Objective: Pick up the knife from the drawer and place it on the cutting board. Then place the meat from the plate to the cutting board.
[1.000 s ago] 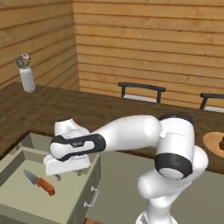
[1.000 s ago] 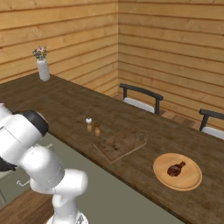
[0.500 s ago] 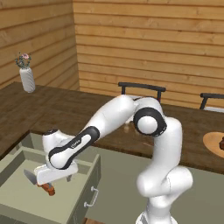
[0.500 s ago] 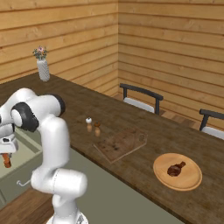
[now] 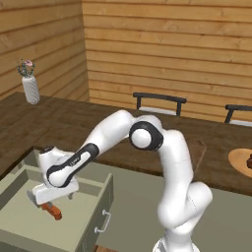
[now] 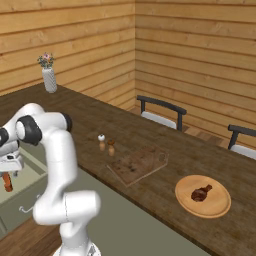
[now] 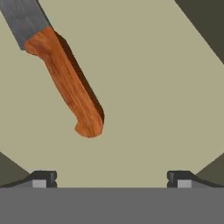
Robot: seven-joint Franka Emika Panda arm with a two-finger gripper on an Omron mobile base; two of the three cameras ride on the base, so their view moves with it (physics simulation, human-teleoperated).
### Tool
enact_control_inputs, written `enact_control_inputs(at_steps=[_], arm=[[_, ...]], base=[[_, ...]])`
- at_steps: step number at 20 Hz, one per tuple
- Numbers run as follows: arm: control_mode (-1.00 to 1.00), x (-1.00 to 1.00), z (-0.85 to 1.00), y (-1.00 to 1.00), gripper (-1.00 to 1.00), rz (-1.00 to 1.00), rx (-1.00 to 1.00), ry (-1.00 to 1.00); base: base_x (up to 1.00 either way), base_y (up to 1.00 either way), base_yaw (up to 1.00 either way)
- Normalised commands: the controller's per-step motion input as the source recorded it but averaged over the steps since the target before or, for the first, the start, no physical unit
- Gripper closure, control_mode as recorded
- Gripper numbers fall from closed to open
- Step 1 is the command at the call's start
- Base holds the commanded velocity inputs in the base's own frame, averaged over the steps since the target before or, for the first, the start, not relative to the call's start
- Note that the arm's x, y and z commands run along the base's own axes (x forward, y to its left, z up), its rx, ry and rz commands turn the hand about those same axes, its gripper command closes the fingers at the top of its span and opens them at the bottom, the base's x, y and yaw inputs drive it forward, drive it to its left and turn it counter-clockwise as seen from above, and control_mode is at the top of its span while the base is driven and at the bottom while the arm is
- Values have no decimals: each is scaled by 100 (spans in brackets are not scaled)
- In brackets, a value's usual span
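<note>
hand view: end effector (image 7: 109, 177) spread wide, holding nothing | knife (image 7: 65, 81) on drawer (image 7: 166, 96) floor | 2 shakers (image 6: 106, 145) beside cutting board (image 6: 137, 165)

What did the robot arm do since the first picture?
The arm swung down into the drawer, bringing the gripper low over the knife, jaws open, nothing grasped yet. The knife, meat, plate and board stayed put.

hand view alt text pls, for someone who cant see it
The knife lies flat on the pale drawer floor, orange-red handle pointing down toward the open gripper. Its grey blade runs off the top left edge.
</note>
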Motion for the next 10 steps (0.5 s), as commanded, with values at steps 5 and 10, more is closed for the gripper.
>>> enact_control_inputs(at_steps=[5, 10], arm=[[-100, 25, -78, 10, -100, 0, 0, 0], [-100, 20, -38, 16, -100, 1, 0, -3]], base=[[0, 0, 0], [0, 0, 0]])
